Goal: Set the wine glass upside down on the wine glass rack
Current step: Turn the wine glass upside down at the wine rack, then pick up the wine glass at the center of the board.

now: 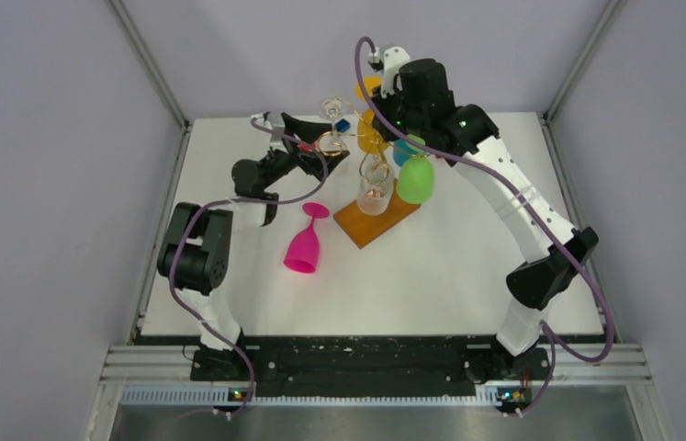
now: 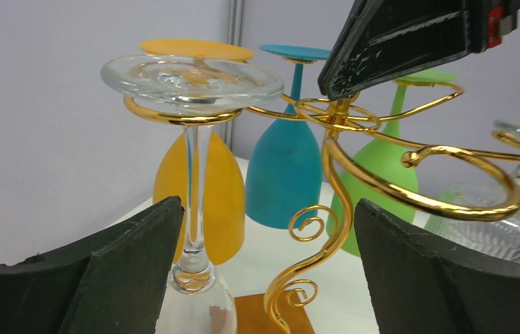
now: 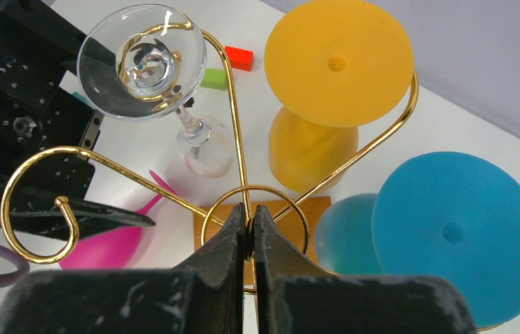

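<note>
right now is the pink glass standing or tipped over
Tipped: the pink glass lies on its side on the table, off the rack.

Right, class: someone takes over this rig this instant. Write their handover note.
Tools: left tool open at the stem of the clear wine glass, not gripping; right tool shut on the top ring of the wine glass rack.
Done: that glass hangs upside down by its foot on the rack.
Left: back the left tool away; the pink glass lies on the table, probably next.
</note>
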Controlling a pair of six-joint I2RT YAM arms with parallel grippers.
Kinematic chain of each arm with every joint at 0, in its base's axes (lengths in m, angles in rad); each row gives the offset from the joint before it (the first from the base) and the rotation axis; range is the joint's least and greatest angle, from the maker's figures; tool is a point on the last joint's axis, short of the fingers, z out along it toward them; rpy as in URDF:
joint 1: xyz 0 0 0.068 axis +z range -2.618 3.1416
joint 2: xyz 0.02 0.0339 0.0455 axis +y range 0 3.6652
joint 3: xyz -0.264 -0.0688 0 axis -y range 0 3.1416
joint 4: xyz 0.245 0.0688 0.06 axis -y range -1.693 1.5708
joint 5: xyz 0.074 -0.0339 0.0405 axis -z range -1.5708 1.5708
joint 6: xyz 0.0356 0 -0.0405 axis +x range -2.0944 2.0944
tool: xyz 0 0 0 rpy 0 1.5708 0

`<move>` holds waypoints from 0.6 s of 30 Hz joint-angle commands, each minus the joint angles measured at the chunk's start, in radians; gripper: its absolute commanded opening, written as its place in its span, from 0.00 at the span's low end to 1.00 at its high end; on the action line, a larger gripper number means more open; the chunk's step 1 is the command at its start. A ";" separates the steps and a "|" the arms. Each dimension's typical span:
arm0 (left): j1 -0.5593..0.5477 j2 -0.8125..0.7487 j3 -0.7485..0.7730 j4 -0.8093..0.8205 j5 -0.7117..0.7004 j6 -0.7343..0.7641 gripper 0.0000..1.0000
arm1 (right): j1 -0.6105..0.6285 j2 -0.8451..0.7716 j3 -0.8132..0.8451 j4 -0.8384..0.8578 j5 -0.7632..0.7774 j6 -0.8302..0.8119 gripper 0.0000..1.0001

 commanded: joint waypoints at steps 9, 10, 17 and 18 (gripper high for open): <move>0.003 -0.231 -0.278 0.107 -0.176 0.047 0.99 | 0.007 0.010 0.015 -0.010 -0.006 -0.012 0.09; 0.003 -0.254 -0.313 0.104 -0.202 0.058 0.99 | 0.007 0.010 0.013 -0.007 -0.004 -0.013 0.12; -0.003 -0.451 -0.464 -0.006 -0.295 0.044 0.99 | 0.007 -0.005 -0.007 0.014 0.006 -0.045 0.22; -0.004 -0.480 -0.479 -0.044 -0.306 0.053 0.99 | 0.006 -0.011 -0.012 0.018 0.009 -0.046 0.23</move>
